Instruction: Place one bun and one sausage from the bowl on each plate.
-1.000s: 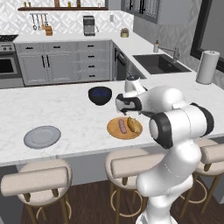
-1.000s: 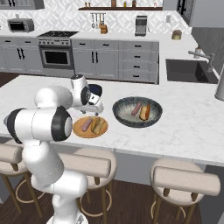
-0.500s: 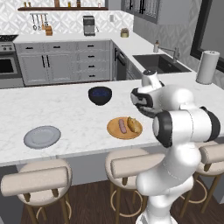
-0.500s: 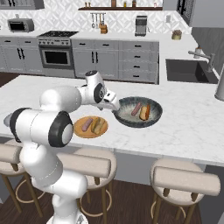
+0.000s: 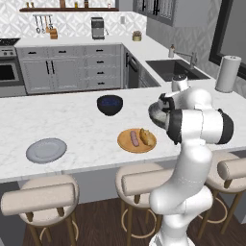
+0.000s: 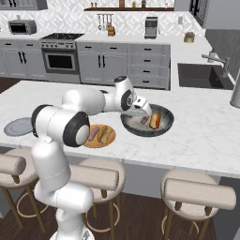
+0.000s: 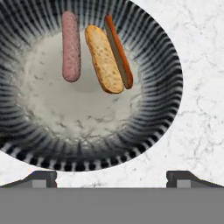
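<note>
Swinging across from above the tan-orange plate, the arm is now reaching over the wide dark speckled bowl, with the hand hanging just above its near rim. The fingers are standing wide apart and are carrying nothing; in the hand view their two dark tips are showing at the bottom, with the bowl's ribbed wall lying between and beyond them.

Inside the bowl, a pink sausage is lying on the pale floor, and just beside it, apart by a narrow gap, a bun is resting on its side with its orange crust turned away from the sausage. In the right base view the bun is showing as an orange shape in the bowl, just past the hand.

Over on the tan-orange plate, a sausage and a bun are already sitting side by side. The light grey plate is sitting well apart from it, far along the white marble worktop, near the front edge. A glossy dark blue bowl is standing further back on the worktop, behind the tan-orange plate.
</note>
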